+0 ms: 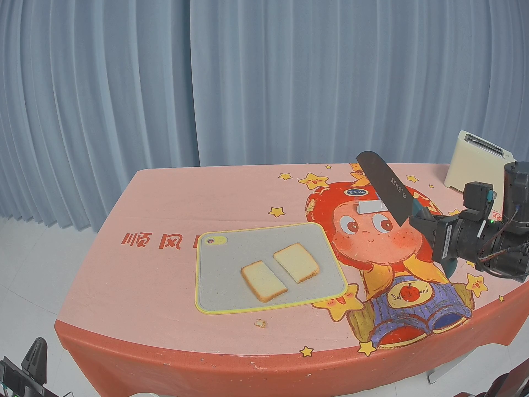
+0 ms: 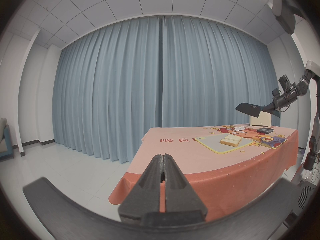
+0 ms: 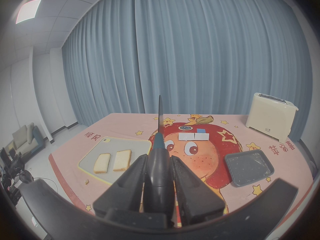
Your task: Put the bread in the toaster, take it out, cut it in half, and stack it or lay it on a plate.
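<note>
- My right hand (image 3: 158,160) is clamped around the handle of the knife (image 1: 388,186). It holds the blade up in the air over the right side of the bench (image 1: 182,205), tip slanting up and away from me.
- My left hand (image 2: 163,160) hangs low, off the bench's near left corner. Its fingers are pressed together with nothing between them.
- The bread lies on the cutting board (image 1: 220,271) as two pieces: the near half (image 1: 263,280) and the far half (image 1: 296,262), side by side with a narrow gap between them.
- A crumb (image 1: 260,322) sits on the cloth just in front of the board.
- The toaster (image 1: 476,164) stands at the far right corner, and I see no bread sticking up from its slot.
- I judge the toasting and the cut done. Plating is left.
- The dark tray (image 3: 248,167), which I take for the plate, lies bare on the right, between the board and the toaster.
- Both halves are well apart from either hand, to the left of the knife and lower.
- I would likely have to set the knife down first.
</note>
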`<state>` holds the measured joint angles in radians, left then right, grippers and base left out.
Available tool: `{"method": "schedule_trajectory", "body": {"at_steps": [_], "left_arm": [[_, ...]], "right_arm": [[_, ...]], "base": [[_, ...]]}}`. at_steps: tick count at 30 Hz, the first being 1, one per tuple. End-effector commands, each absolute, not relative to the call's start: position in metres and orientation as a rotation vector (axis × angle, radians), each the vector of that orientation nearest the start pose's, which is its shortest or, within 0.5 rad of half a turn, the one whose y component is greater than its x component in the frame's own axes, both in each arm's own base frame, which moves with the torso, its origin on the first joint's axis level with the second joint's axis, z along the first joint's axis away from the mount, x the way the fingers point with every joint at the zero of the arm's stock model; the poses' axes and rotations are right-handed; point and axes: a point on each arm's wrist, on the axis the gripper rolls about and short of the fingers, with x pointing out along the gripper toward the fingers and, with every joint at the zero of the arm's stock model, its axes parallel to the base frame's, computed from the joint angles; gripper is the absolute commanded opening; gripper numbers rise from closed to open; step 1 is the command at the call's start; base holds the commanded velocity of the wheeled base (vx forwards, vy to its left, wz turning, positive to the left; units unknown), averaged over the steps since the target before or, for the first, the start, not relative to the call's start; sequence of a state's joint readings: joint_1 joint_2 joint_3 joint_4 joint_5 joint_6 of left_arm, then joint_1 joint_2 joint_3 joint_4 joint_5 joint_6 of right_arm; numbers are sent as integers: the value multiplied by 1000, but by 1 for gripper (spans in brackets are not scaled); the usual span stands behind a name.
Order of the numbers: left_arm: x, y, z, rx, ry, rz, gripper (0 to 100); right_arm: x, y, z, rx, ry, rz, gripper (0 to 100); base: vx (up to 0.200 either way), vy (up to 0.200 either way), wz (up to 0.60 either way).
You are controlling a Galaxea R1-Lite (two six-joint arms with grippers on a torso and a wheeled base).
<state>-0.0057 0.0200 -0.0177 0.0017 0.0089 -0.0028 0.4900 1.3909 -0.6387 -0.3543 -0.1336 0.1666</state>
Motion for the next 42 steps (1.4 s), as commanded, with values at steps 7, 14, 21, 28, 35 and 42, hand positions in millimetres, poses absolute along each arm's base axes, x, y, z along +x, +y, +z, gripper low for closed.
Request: {"method": "schedule_trajectory", "body": {"at_steps": [7, 14, 21, 28, 35, 42], "left_arm": [[-21, 0, 76, -3, 23, 3, 0], [-21, 0, 76, -3, 23, 3, 0], [-21, 0, 76, -3, 23, 3, 0], [-21, 0, 76, -3, 23, 3, 0], [-21, 0, 76, -3, 23, 3, 0], [-21, 0, 76, -3, 23, 3, 0]], "right_arm": [[197, 100, 191, 44, 409, 310, 0], [199, 99, 191, 50, 412, 303, 0], [200, 96, 192, 52, 406, 290, 0], [201, 96, 191, 50, 409, 288, 0], [201, 96, 191, 49, 410, 287, 0], [202, 92, 192, 54, 405, 271, 0]], "base": [[0, 0, 0], [0, 0, 0], [0, 0, 0], [0, 0, 0], [0, 0, 0], [0, 0, 0]]}}
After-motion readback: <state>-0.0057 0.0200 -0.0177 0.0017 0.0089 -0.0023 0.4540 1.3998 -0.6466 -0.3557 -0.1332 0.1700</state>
